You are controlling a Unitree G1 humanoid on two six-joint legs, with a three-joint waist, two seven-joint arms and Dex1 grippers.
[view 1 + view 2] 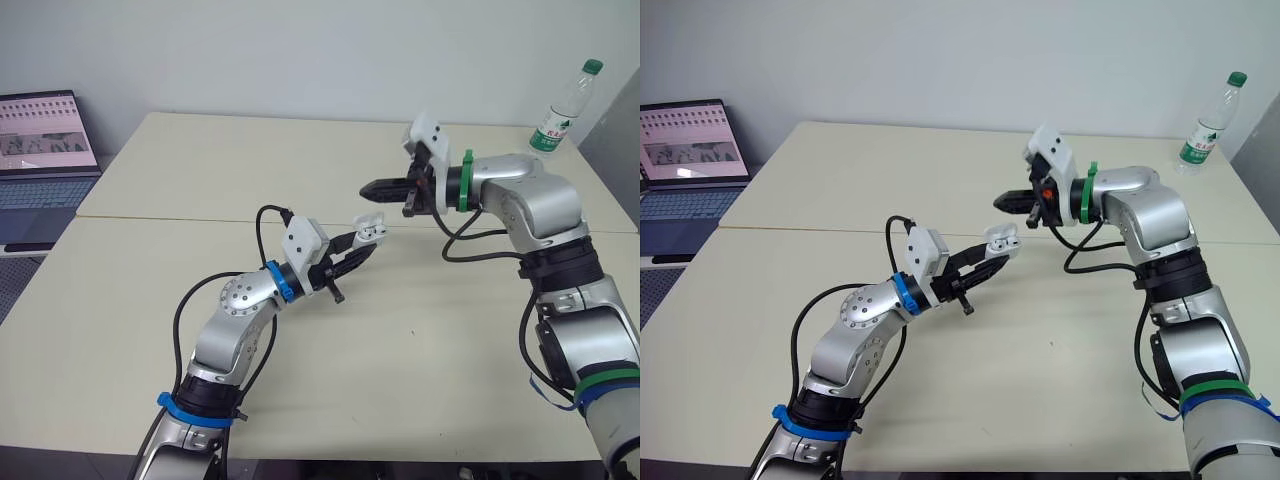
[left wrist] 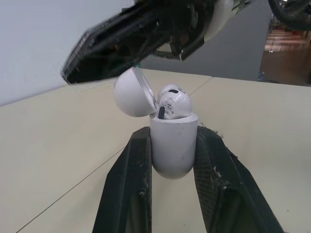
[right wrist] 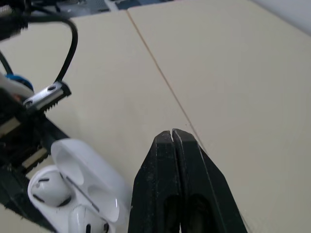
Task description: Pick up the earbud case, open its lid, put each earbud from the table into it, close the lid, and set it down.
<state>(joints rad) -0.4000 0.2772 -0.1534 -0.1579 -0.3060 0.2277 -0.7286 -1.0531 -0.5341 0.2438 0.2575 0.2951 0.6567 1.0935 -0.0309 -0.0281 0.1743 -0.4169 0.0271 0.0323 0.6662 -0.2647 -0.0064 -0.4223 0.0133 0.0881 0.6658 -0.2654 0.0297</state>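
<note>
My left gripper (image 1: pixel 358 246) pinches the case (image 2: pixel 173 145) above the desk (image 1: pixel 450 330) — lid (image 2: pixel 131 92) open, both earbuds (image 2: pixel 174 103) seated. My right gripper (image 1: pixel 370 188), pressed together and empty, hovers beside it — next I'd tip the lid shut.

Our two eye views sit side by side on the head, looking forward and down across the table (image 1: pixel 150 330) from well back, and they share nearly the whole scene. Our left wrist view looks along the left gripper (image 2: pixel 173 132), very close to the earbud case (image 2: pixel 173 148). Our right wrist view looks down the right gripper (image 3: pixel 172 134) at the table, with the same case close by.
</note>
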